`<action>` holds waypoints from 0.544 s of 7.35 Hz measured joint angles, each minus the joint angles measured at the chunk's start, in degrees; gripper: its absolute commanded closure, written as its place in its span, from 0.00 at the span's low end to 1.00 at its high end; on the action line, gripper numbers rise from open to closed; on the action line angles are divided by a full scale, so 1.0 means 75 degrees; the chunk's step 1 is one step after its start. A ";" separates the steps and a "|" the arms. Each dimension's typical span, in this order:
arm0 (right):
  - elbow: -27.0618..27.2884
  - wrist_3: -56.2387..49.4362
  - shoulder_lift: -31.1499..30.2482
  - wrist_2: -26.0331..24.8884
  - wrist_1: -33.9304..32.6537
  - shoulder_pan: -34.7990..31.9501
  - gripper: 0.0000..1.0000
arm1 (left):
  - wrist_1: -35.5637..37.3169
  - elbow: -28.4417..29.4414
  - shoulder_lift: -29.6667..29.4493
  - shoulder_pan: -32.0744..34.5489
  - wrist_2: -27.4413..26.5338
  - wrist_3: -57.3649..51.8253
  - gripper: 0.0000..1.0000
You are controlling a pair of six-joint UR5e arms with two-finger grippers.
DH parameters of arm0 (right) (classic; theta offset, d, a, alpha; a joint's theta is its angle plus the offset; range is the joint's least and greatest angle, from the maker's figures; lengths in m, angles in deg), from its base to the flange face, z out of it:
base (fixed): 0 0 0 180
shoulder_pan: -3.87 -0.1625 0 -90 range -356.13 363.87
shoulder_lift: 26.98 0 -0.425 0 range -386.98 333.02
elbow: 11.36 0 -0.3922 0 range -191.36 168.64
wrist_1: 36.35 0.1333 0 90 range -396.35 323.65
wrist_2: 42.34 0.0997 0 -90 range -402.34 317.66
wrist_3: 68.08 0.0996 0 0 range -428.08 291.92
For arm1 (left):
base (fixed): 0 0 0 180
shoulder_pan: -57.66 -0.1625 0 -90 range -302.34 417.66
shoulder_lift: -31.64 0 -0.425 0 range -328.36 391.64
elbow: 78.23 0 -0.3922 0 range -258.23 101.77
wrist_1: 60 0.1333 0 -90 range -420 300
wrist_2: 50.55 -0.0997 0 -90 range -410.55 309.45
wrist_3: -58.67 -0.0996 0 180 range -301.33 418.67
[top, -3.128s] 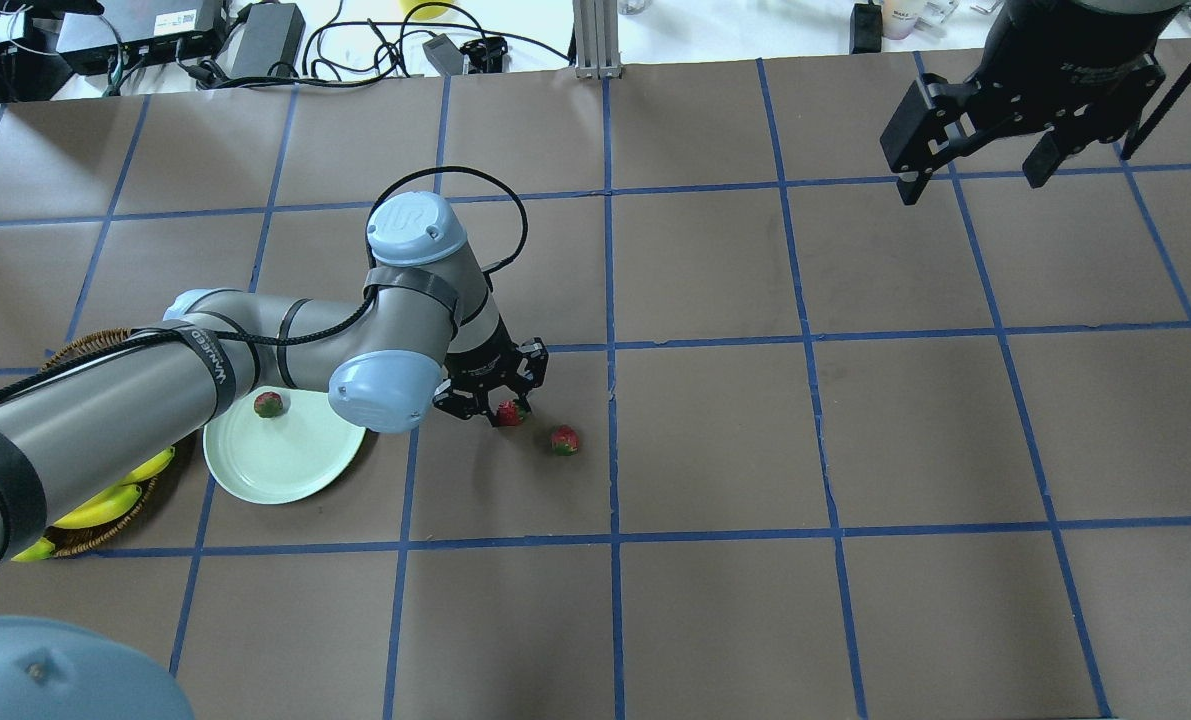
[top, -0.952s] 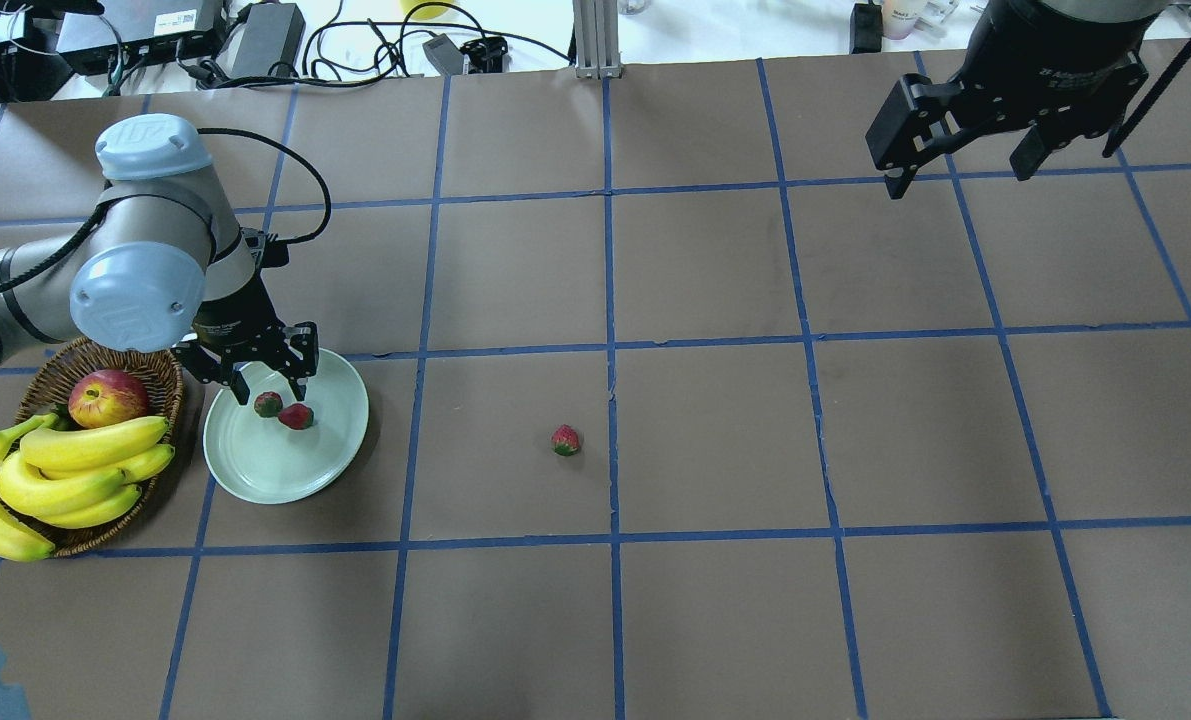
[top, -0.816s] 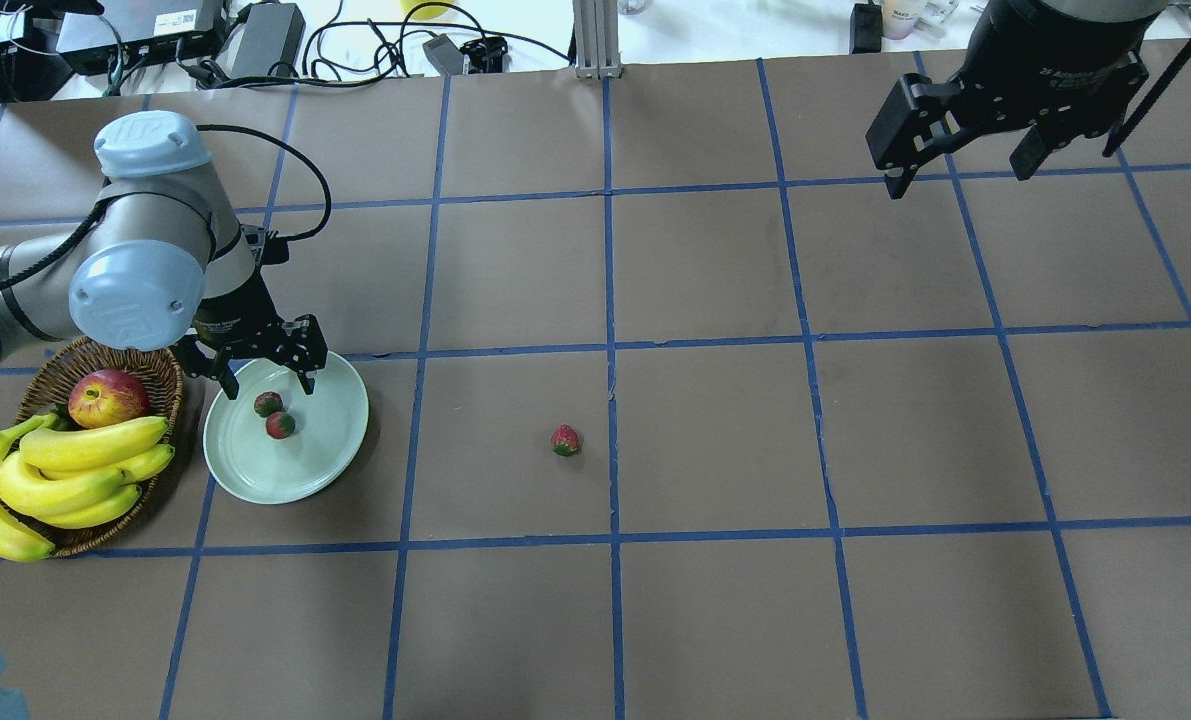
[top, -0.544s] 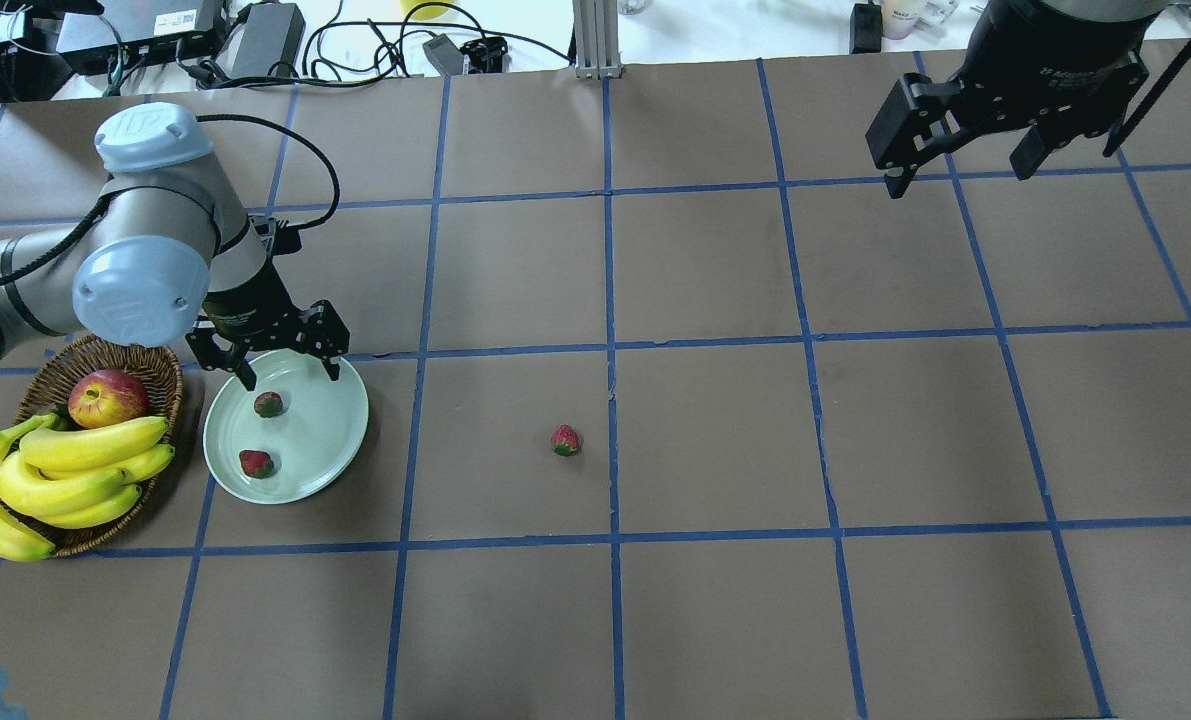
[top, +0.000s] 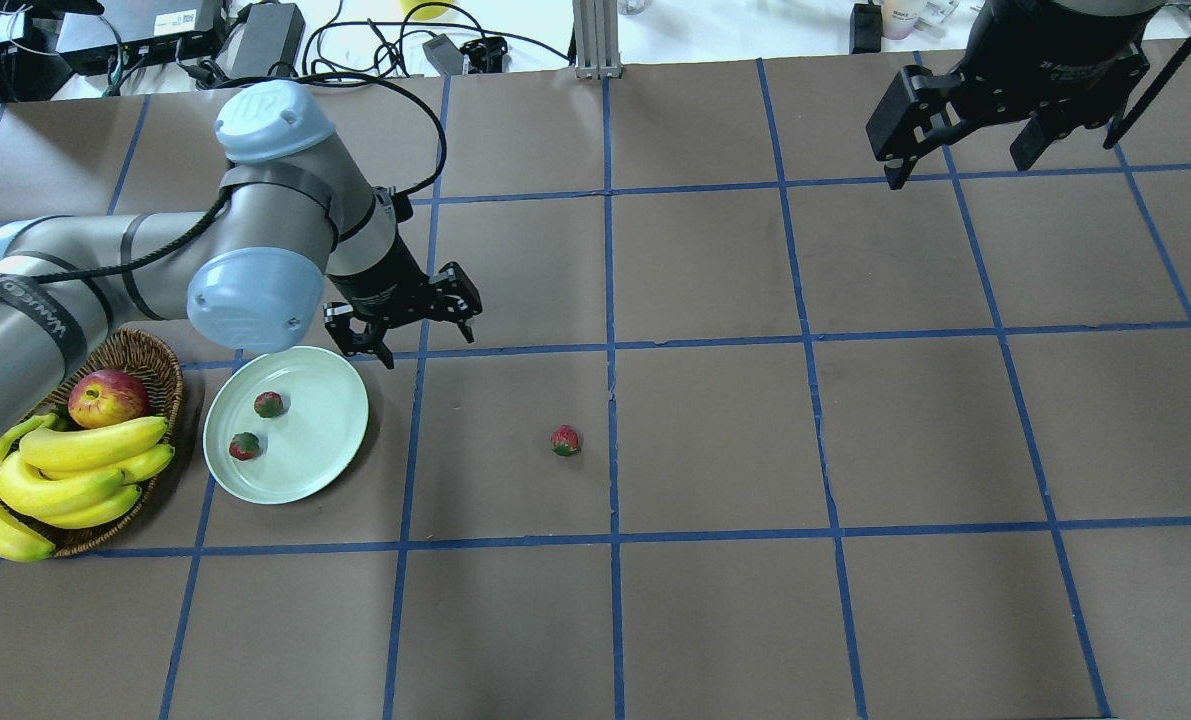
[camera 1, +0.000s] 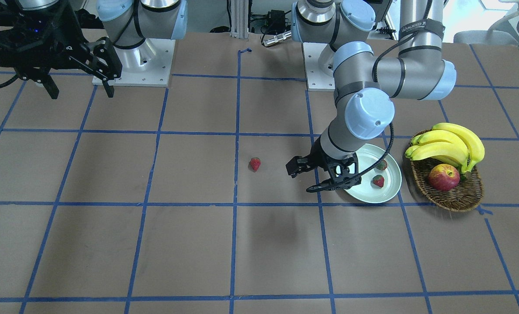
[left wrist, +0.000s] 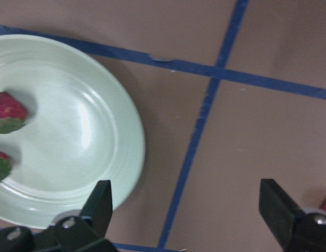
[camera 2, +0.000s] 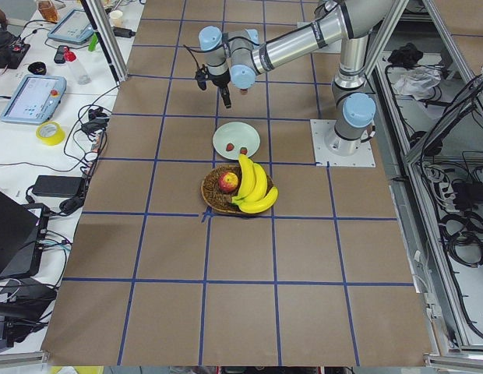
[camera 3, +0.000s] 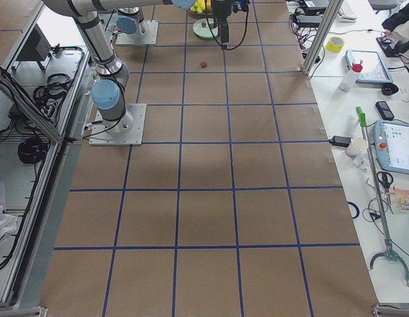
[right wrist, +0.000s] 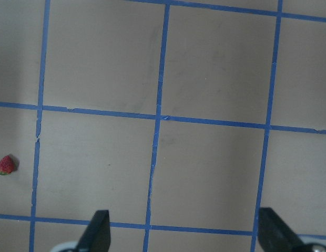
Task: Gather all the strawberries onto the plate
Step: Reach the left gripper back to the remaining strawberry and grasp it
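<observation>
Two small red strawberries [top: 268,404] with green leafy caps lie inside the round, shallow, pale mint-green plate [top: 320,440], one toward its 11 o'clock and one toward its 8 o'clock, apart from each other. The third strawberry [top: 565,440] sits alone on the brown bench [top: 715,600], well out at the plate's 3 o'clock. It looks light and small, probably soft or slick-skinned and rounded enough to roll. A gentle pinch across the red body, below the cap, seems the safest hold.

Above the plate's 1 o'clock rim, the left hand [top: 430,348] hangs released and grasps nothing, its fingers spread wide. The right hand [top: 958,172] is also spread and empty, high over the bench's far 1 o'clock corner.

At the plate's 9 o'clock, just beside it, stands a brown wicker basket [top: 160,352] holding yellow bananas [top: 85,460] and a red-yellow apple [top: 108,397]. It holds no strawberry that shows.
</observation>
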 measured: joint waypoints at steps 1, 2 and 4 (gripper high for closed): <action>0.0001 0.0004 0.0000 0.0003 -0.0018 0.0000 0.00 | 0.0360 -0.0123 -0.0117 0.0424 0.0195 0.0625 0.00; 0.0001 0.0010 0.0003 0.0005 -0.0027 0.0000 0.00 | 0.0915 -0.0373 -0.0238 0.0760 0.0285 0.1173 0.00; 0.0001 0.0019 0.0009 0.0009 -0.0038 0.0000 0.00 | 0.2028 -0.0891 -0.0545 0.1163 0.0332 0.1675 0.00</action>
